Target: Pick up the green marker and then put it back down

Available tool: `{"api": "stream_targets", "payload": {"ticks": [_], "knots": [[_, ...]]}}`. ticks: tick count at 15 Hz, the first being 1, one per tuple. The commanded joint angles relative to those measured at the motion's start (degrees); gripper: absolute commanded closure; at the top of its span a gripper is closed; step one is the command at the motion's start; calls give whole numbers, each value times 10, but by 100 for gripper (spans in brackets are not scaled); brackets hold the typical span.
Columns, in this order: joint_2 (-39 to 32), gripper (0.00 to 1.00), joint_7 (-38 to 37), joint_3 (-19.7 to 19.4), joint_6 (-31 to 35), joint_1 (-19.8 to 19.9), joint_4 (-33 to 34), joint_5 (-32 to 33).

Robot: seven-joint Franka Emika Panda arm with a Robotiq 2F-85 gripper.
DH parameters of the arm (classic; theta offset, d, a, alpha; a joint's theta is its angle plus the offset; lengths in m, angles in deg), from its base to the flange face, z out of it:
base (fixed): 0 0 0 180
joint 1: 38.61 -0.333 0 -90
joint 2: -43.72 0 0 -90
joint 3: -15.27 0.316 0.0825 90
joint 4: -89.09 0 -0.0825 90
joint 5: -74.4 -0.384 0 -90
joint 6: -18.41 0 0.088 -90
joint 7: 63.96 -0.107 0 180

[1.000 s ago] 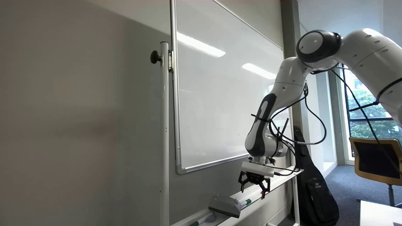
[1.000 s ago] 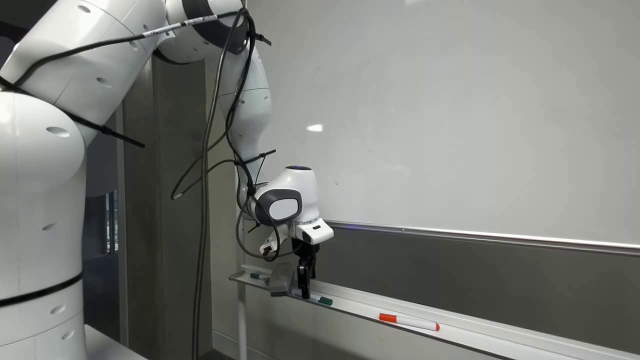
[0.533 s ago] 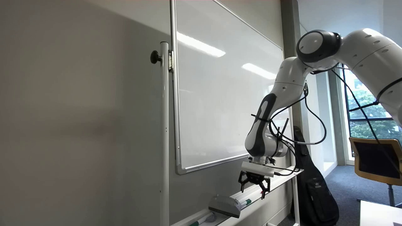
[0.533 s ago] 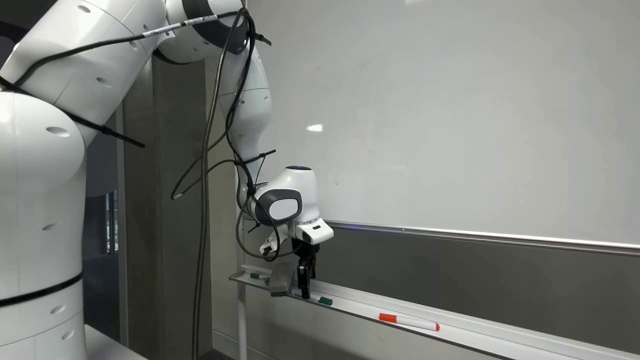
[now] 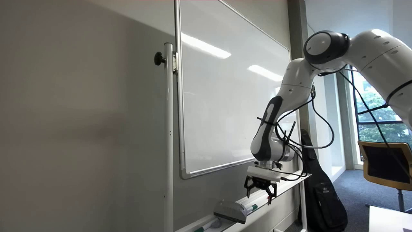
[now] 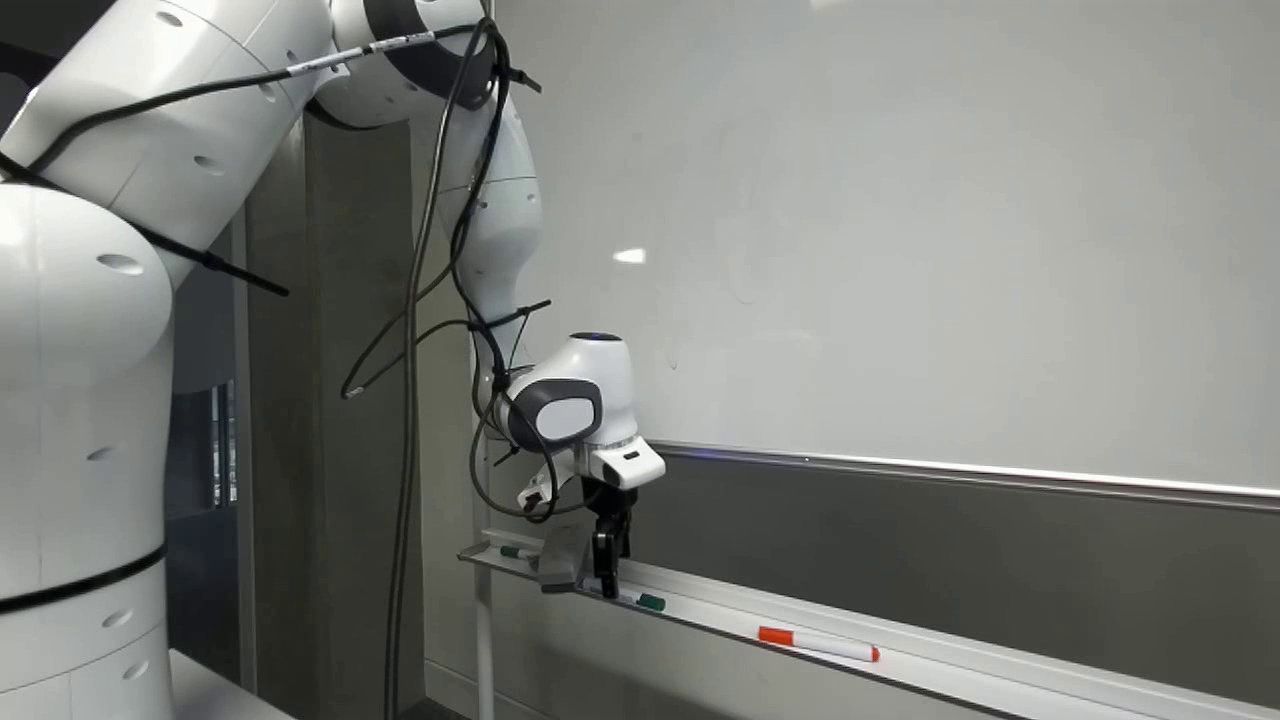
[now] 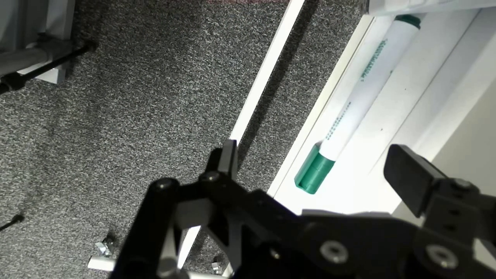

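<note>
A green-capped white marker (image 7: pixel 360 93) lies on the whiteboard's narrow white ledge (image 7: pixel 372 193). In an exterior view its green cap (image 6: pixel 651 602) shows just beside my gripper (image 6: pixel 614 575), whose finger hides part of the body. It shows in an exterior view (image 5: pixel 252 208) too, below and left of my gripper (image 5: pixel 259 198). In the wrist view my gripper (image 7: pixel 312 155) is open and empty, its fingers apart on either side of the cap, not touching it. A second green marker (image 5: pixel 206 225) lies farther along the ledge, beyond the eraser; it also shows in an exterior view (image 6: pixel 514 552).
A grey eraser (image 5: pixel 230 211) stands on the ledge at the marker's far end; it also shows in an exterior view (image 6: pixel 563 560). A red-orange marker (image 6: pixel 820 645) lies on the ledge on the gripper's opposite side. The whiteboard (image 6: pixel 900 250) rises above.
</note>
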Motion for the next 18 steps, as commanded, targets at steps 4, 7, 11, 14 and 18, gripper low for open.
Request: {"api": "stream_targets", "payload": {"ticks": [4,7,11,14,18], "knots": [[-29,0,19,25,47,23,24,-23],[-48,0,19,45,70,42,39,-21],[-78,0,16,59,80,59,64,-17],[-100,0,33,61,76,63,87,-40],[-120,25,33,63,72,68,107,-43]]}}
